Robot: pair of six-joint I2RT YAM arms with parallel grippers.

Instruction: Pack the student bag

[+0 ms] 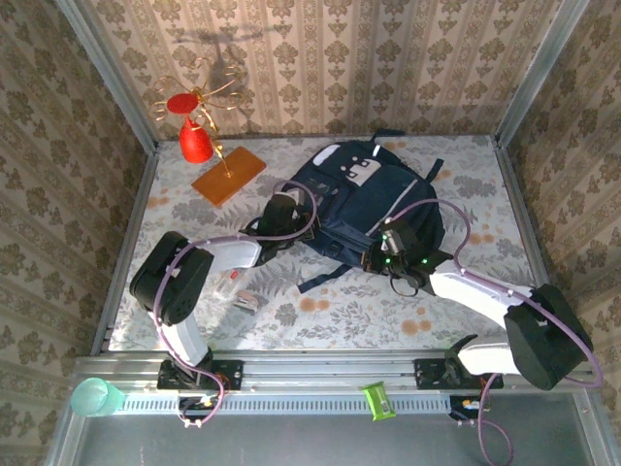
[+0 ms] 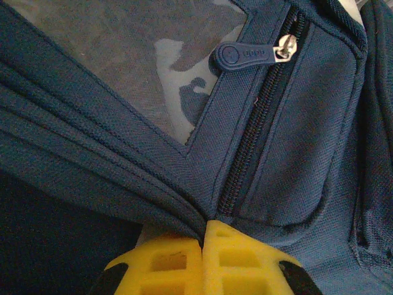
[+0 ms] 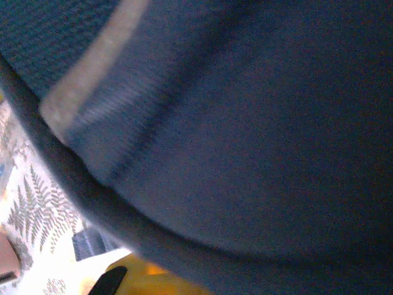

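Note:
The student bag [image 1: 364,199], a large navy backpack with a white patch, lies in the middle of the table. My left gripper [image 1: 283,209] is at its left side. In the left wrist view the yellow fingers [image 2: 204,230] are shut on a fold of the bag's fabric [image 2: 123,160], just below a zipper with a navy pull tab [image 2: 245,56]. My right gripper [image 1: 388,254] sits at the bag's lower right edge. Navy fabric [image 3: 245,123] with grey trim presses close over it, leaving just a bit of one yellow finger [image 3: 138,279] visible, so a grip there cannot be told.
A red cone with a wire ornament [image 1: 197,141] stands on an orange board [image 1: 229,175] at the back left. A small clear item [image 1: 238,291] lies beside the left arm. A teal cup [image 1: 94,396] and a green object [image 1: 376,400] rest on the front rail. Patterned walls enclose the table.

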